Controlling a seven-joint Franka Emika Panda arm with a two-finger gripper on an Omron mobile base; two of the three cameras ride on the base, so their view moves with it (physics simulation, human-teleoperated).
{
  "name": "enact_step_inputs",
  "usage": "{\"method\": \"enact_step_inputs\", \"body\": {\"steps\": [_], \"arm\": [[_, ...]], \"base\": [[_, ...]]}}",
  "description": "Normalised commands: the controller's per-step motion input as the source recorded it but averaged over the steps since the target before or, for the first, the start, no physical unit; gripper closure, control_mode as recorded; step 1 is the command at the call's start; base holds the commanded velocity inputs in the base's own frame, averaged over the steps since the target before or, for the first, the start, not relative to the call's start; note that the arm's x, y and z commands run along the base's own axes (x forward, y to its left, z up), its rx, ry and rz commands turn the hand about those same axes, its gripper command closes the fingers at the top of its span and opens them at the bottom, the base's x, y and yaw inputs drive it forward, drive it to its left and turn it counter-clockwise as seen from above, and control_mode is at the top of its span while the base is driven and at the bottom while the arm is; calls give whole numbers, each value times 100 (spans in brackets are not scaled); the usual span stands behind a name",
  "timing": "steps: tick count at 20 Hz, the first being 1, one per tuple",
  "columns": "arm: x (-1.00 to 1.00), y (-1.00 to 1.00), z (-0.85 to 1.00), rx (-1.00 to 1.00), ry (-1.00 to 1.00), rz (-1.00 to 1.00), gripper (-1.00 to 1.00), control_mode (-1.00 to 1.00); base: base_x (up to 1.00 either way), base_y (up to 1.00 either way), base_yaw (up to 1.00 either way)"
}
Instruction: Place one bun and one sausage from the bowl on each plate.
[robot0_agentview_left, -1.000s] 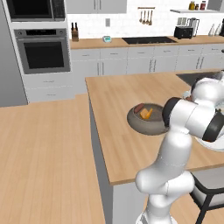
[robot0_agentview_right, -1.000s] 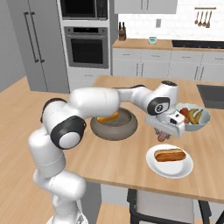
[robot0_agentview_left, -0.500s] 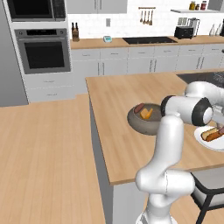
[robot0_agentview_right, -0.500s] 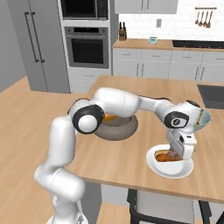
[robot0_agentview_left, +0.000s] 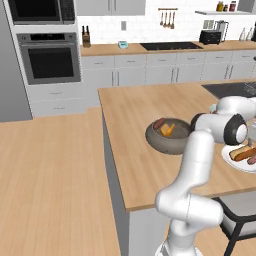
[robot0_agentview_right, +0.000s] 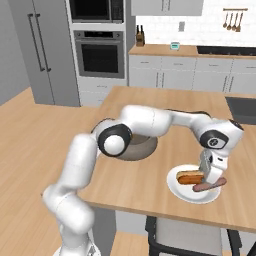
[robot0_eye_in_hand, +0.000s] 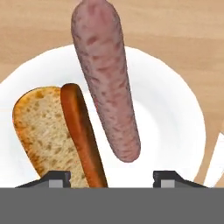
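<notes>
Gripper (robot0_eye_in_hand: 111, 179) open over white plate (robot0_eye_in_hand: 175, 109), holding nothing. Mottled pink sausage (robot0_eye_in_hand: 107, 74) beside toasted bun (robot0_eye_in_hand: 41, 131) with orange-brown sausage. Dark bowl (robot0_agentview_left: 169, 136) left on counter.

Wooden island counter (robot0_agentview_left: 135, 165), carrying three things.
Directly on it: dark grey-brown bowl (robot0_agentview_left: 168, 141) near the middle; white plate (robot0_agentview_right: 185, 190) by the near edge, well apart from the bowl; a second bowl, mostly hidden by the arm. Seen closer, plate (robot0_eye_in_hand: 175, 113) flat on the wood grain.

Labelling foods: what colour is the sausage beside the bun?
Mottled pinkish-brown sausage; clearest in the hand view.
</notes>
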Motion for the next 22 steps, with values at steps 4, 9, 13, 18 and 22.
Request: {"method": "enact_step_inputs", "body": {"steps": [4,9,13,18,22], "arm": [[-63,26,12,0,-1,-25,-100,-100],[-93,86,79,-12,-36,-10,-100,-100],[-40,100,74,-27,-52,0,-100,-100],[13,100,61,-27,-40,0,-100,-100],[56,100,37,-25,-27,0,-100,-100]], "base": [[0,0,0],[0,0,0],[0,0,0],[0,0,0],[0,0,0]]}}
